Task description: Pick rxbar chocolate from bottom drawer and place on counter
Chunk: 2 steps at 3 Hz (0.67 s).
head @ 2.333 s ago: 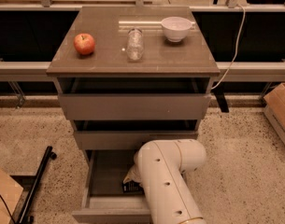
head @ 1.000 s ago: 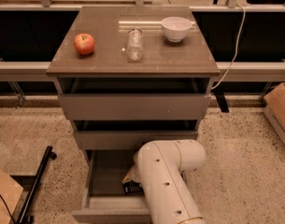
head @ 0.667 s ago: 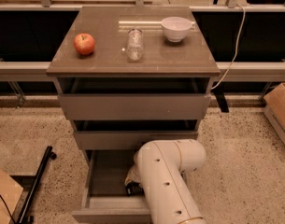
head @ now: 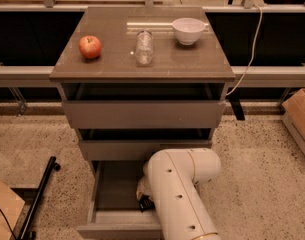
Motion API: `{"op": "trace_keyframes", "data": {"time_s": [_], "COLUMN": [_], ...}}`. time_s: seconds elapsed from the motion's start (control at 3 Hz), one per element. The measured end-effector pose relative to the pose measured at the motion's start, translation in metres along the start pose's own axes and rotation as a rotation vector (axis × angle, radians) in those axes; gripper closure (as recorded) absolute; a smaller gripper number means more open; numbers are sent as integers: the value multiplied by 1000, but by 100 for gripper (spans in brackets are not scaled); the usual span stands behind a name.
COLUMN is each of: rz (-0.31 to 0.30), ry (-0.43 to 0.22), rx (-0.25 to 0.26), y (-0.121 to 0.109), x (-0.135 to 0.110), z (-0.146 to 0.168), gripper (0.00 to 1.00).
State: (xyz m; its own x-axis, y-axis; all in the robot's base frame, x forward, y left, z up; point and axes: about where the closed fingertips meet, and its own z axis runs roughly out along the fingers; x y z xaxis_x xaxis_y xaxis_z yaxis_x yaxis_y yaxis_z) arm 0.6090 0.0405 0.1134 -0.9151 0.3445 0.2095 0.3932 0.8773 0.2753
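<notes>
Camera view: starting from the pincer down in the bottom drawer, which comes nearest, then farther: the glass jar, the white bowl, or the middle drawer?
The pincer sits low in the open bottom drawer, mostly hidden by the arm.
1. Middle drawer, just above it.
2. Glass jar, mid counter, higher up.
3. White bowl, at the counter's back right.

The white arm covers the right part of the bottom drawer, so much of the floor of this drawer is hidden. The pincer is down inside the drawer, under the arm, and only a small pale part shows at the arm's left side. The rxbar chocolate is the dark thing just below this pale part. The picture's lower edge cuts off the drawer's front and the arm.
</notes>
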Motion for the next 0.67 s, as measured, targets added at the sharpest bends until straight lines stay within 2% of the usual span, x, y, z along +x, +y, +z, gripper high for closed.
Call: {"op": "trace_keyframes", "data": {"time_s": [0.33, 0.67], "rz": [25, 25], "ry": [10, 10], "rx": [-22, -22], "y": [-12, -11], "x": [1, 1], "z": [-5, -8], "gripper": [100, 100]}}
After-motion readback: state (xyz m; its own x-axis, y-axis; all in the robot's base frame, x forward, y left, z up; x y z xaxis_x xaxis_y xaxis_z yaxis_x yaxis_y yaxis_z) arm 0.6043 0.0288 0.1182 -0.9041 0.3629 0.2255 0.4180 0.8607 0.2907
